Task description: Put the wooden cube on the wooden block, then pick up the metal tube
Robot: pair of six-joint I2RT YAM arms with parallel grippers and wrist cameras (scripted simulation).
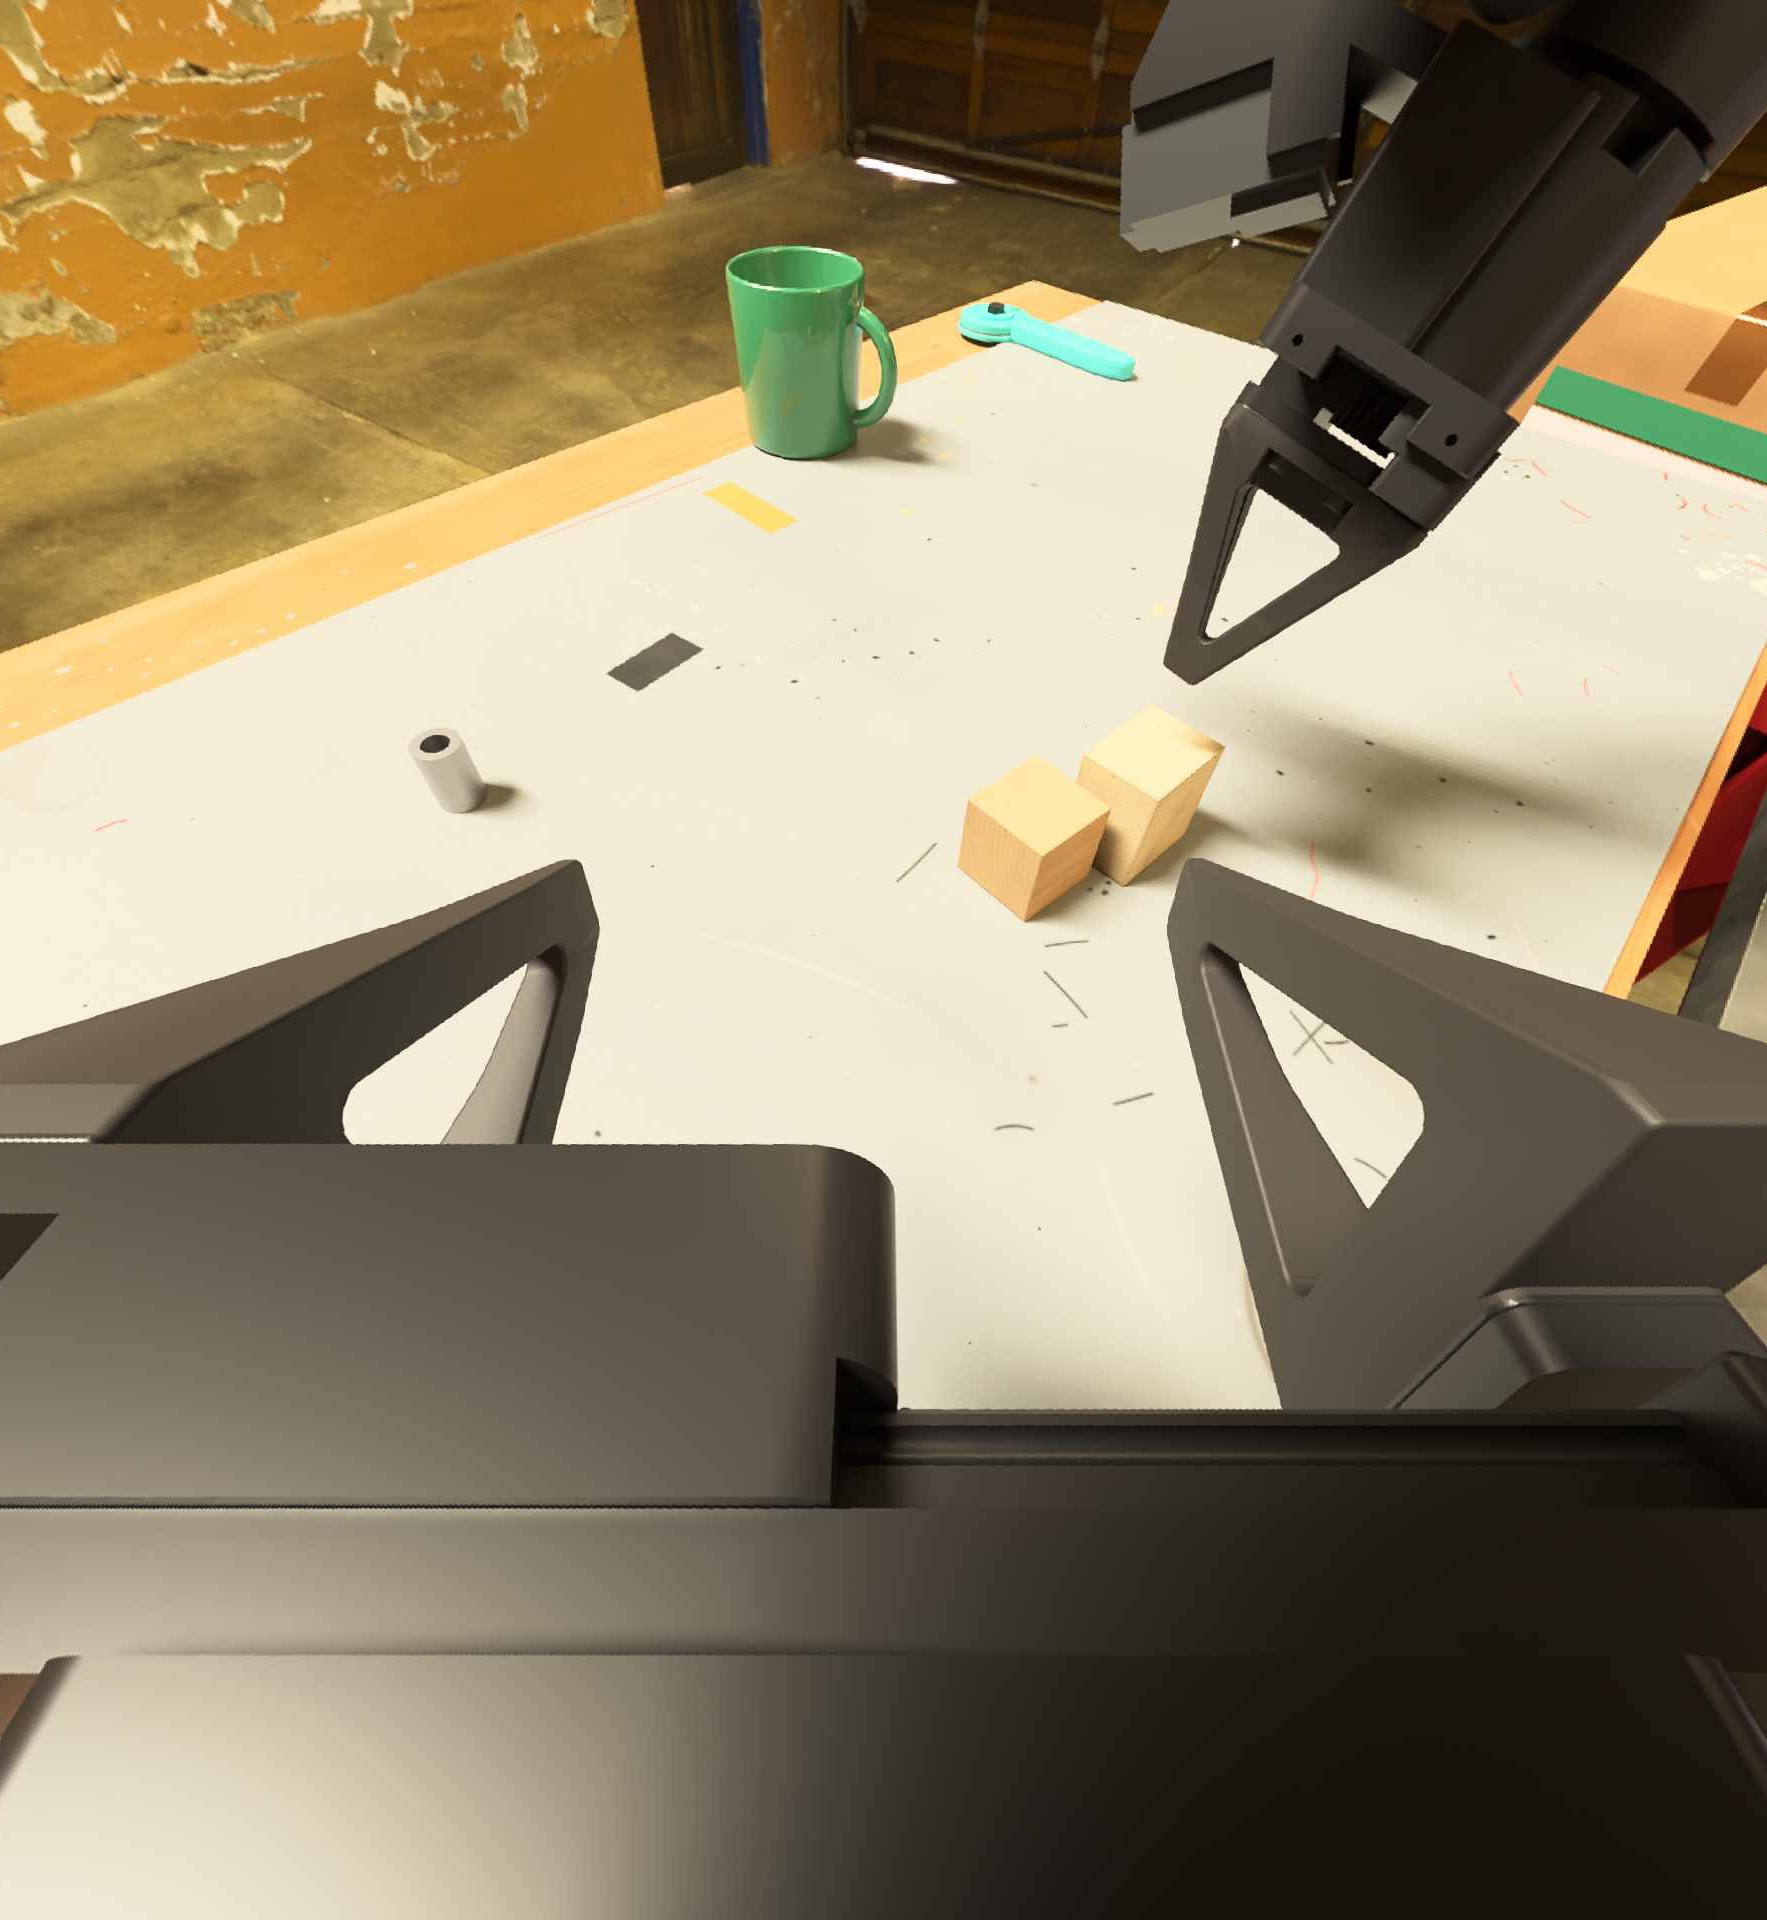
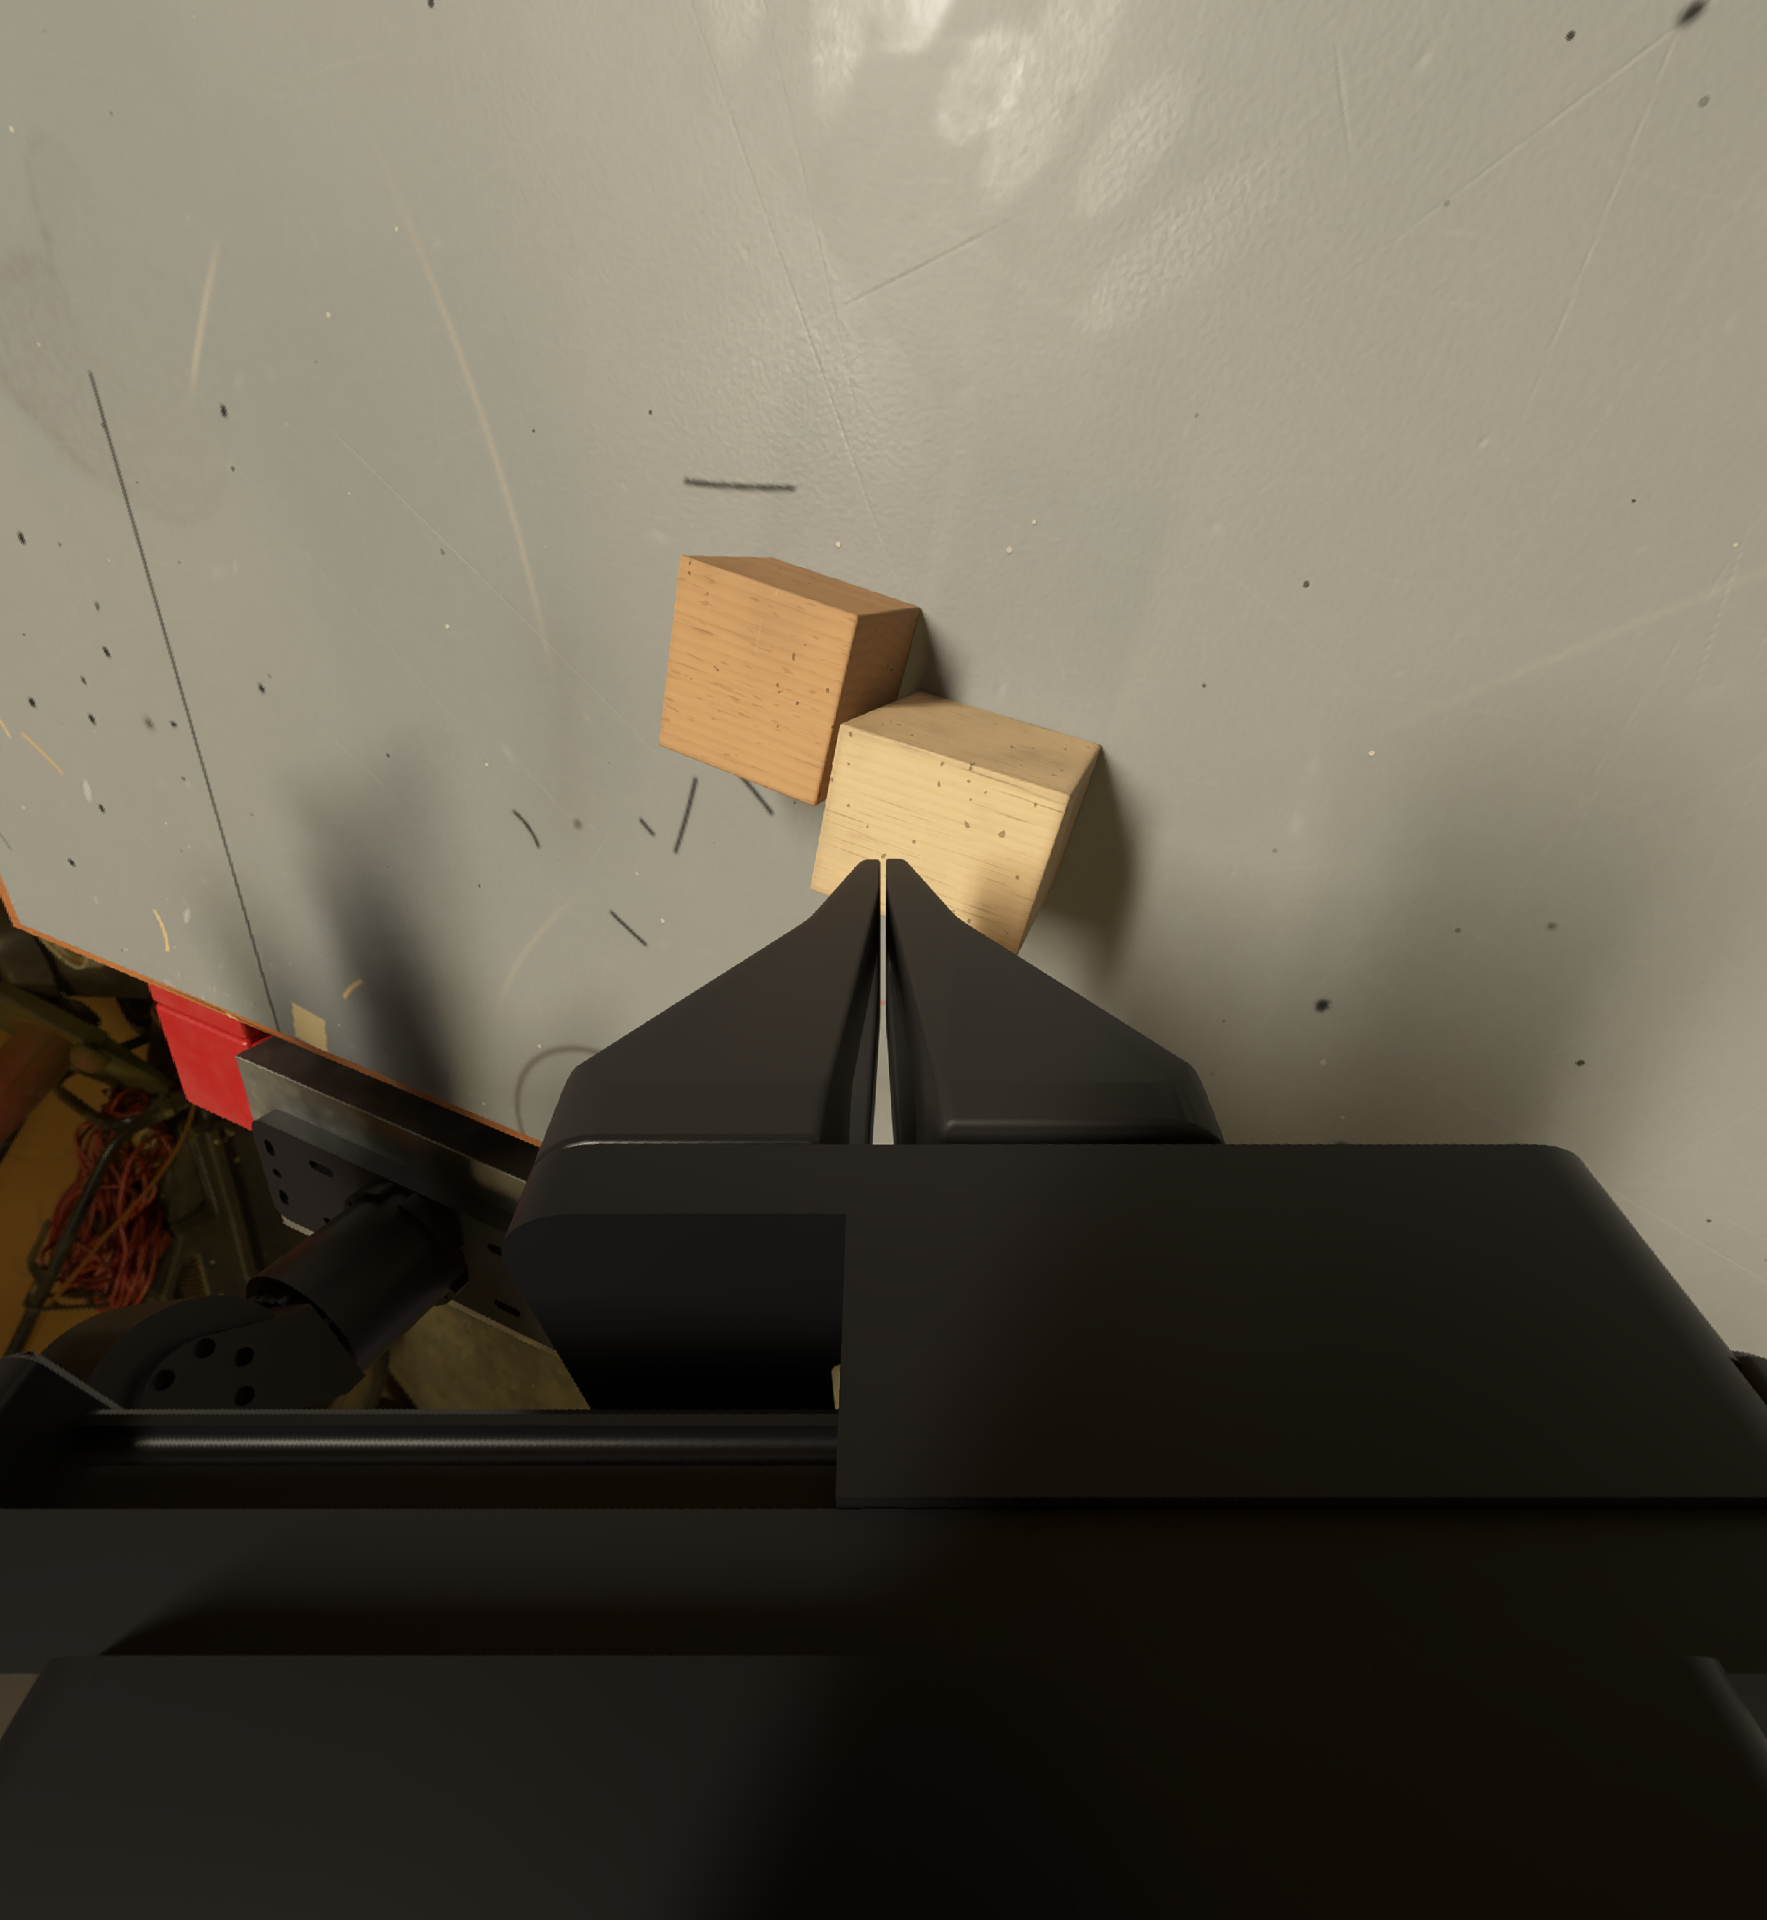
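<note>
Two arms are working over a scuffed grey table (image 1: pixel 858 644) in an orange-walled room.

Left gripper (image 1: pixel 884 914) is gaping empty; two wooden blocks (image 1: pixel 1033 836) (image 1: pixel 1149 790) are touching beneath the pinched-together right gripper (image 1: pixel 1185 670); one metal tube (image 1: pixel 448 771), one green mug (image 1: pixel 804 353), one turquoise tool (image 1: pixel 1047 339) are sitting beyond.

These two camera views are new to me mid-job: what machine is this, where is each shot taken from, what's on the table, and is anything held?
Two robot arms, each ending in a two-finger tool with a camera behind the fingers. The left wrist view looks past the left tool, open and empty, over a grey table with a metal tube, two touching wooden blocks, a green mug and a turquoise wrench-like piece. The right wrist view looks down past the right tool, shut, empty, above the blocks.
</note>
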